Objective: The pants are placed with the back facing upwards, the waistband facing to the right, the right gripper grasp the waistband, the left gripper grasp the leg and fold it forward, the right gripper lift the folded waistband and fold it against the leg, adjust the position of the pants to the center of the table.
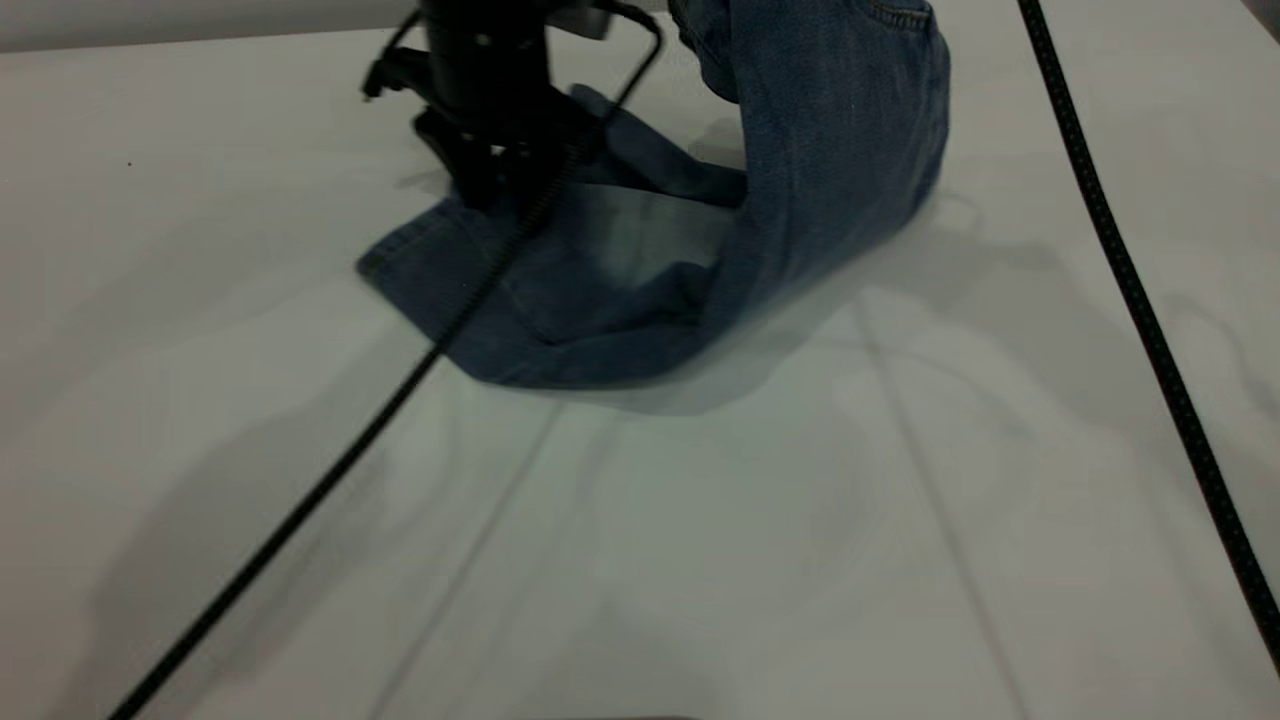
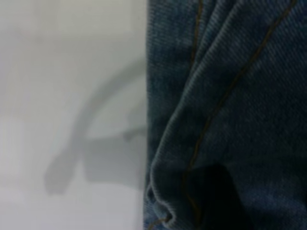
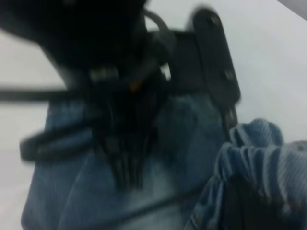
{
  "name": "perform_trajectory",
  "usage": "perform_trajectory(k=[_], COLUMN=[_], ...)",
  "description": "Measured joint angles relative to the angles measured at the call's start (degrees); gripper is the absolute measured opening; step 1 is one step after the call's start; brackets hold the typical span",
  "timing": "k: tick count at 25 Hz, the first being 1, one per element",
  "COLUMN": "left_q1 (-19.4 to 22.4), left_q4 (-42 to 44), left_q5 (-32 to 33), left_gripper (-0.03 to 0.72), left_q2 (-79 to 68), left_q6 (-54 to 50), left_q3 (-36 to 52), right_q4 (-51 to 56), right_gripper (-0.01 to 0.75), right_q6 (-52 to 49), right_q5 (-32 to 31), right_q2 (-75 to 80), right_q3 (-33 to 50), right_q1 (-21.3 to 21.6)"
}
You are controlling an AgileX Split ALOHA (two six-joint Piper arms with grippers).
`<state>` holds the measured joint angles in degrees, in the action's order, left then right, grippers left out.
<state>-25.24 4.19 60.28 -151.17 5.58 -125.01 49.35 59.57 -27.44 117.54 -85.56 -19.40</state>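
Overhead, pants (image 1: 830,170) hang lifted; left tool (image 1: 480,185) presses denim, no writing legible.

- The pants (image 1: 640,270) run off the exterior view's top edge, so you can't see the waistband (image 3: 259,153) there or what holds it up.
- The left gripper (image 1: 485,185), above the pants' far hem, is a dark blur; you can't read its fingers.
- The right gripper stays unseen.

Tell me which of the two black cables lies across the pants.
The left cable, running diagonally from the left hand over the pants. The right cable crosses only the bare table, clear of the denim.
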Motion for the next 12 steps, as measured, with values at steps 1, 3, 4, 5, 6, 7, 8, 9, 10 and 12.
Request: perform_trajectory(k=[1, 3, 4, 5, 6, 7, 8, 9, 10, 12], left_q1=[-0.3, -0.5, -0.6, -0.6, -0.6, -0.5, -0.5, -0.4, -0.3, 0.0], left_q4=[0.2, 1.6, 2.6, 4.3, 6.3, 8.5, 10.4, 12.2, 13.5, 14.7], left_q5=[0.0, 0.1, 0.2, 0.4, 0.9, 1.5, 2.2, 3.0, 3.7, 4.8], left_gripper=[0.379, 0.379, 0.379, 0.379, 0.379, 0.379, 0.379, 0.379, 0.379, 0.379], left_q2=[0.1, 0.4, 0.7, 1.3, 2.1, 2.9, 4.1, 5.4, 6.6, 8.6], left_q6=[0.1, 0.1, 0.0, -0.4, -0.9, -1.3, -1.9, -2.5, -3.3, -4.2], left_q3=[0.0, 0.0, 0.0, 0.0, -0.1, -0.6, -1.3, -2.3, -3.6, -6.1], right_q4=[0.0, 0.3, 0.9, 1.4, 2.2, 3.0, 3.7, 4.3, 4.9, 6.2], right_gripper=[0.083, 0.083, 0.083, 0.083, 0.083, 0.083, 0.083, 0.083, 0.083, 0.083], right_q6=[0.0, 0.0, 0.0, 0.0, 0.0, 0.0, 0.1, 0.1, 0.3, 1.1], right_q5=[-0.1, -0.2, -0.3, -0.3, -0.3, -0.4, -0.6, -0.8, -0.8, -0.6], right_q2=[-0.1, -0.5, -0.8, -0.9, -1.0, -1.0, -1.0, -1.0, -1.0, -1.0], right_q3=[0.0, 0.1, 0.1, 0.1, 0.1, 0.1, 0.1, 0.1, 0.1, 0.1], right_q1=[0.0, 0.0, 0.0, 0.0, 0.0, 0.0, 0.0, -0.1, -0.3, -1.1])
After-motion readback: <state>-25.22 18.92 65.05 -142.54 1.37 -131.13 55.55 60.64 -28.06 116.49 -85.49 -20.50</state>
